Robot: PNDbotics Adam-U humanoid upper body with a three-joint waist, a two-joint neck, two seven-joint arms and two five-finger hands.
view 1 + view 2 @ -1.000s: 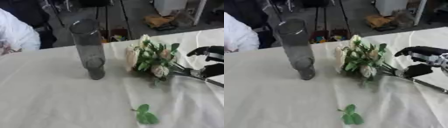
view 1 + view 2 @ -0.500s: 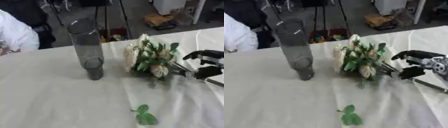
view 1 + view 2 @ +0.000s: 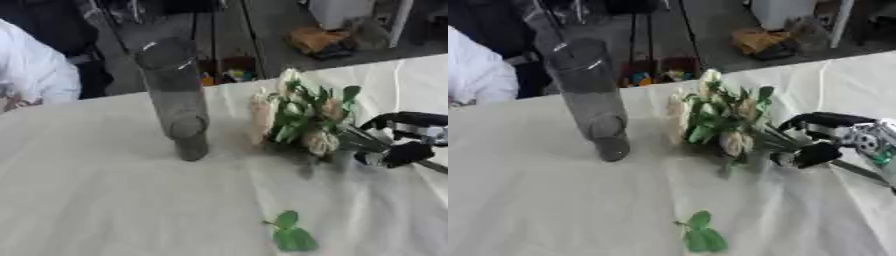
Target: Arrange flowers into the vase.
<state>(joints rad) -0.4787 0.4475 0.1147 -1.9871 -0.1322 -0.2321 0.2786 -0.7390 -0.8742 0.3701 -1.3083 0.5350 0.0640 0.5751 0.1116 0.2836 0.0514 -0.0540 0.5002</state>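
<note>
Right hand [image 3: 820,142] is open at the flowers' [image 3: 715,120] stems, not gripping them; bouquet lies beside the upright vase [image 3: 592,97] on the worktop [image 3: 535,200].

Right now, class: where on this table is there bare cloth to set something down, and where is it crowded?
Bare cloth lies left of the vase and along the near edge left of the loose leaf. It is crowded on the right, where the right hand is open at the bouquet.

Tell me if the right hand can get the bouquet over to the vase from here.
Probably yes. The right hand is open about the bouquet stems, and bare cloth lies between it and the upright vase.
</note>
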